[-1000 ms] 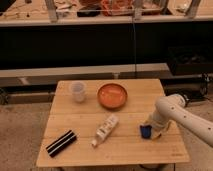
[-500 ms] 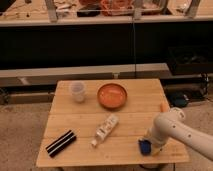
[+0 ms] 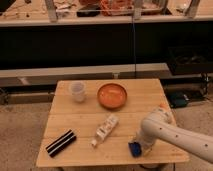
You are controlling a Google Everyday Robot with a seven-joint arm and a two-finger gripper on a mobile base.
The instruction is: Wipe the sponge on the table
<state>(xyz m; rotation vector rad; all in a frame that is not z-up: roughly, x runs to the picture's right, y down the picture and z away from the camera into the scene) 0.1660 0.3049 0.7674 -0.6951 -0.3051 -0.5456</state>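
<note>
Camera view: the small blue rectangular sponge (image 3: pixel 133 149) sits on the light wooden plank-top bench (image 3: pixel 75 117), near its front edge at picture-right. The white arm's gripper (image 3: pixel 141 144) is down at it, with the sponge showing just picture-left of the tip; whether it grips, I cannot tell.

Blue sponge (image 3: pixel 133 149) at tool (image 3: pixel 139 145), table (image 3: pixel 80 122) front-right

Gripper (image 3: pixel 140 144) at front right of table (image 3: pixel 80 120), mostly hidden by arm (image 3: pixel 172 136); sponge (image 3: pixel 133 149) partly covered under it; arm cut by right edge
</note>
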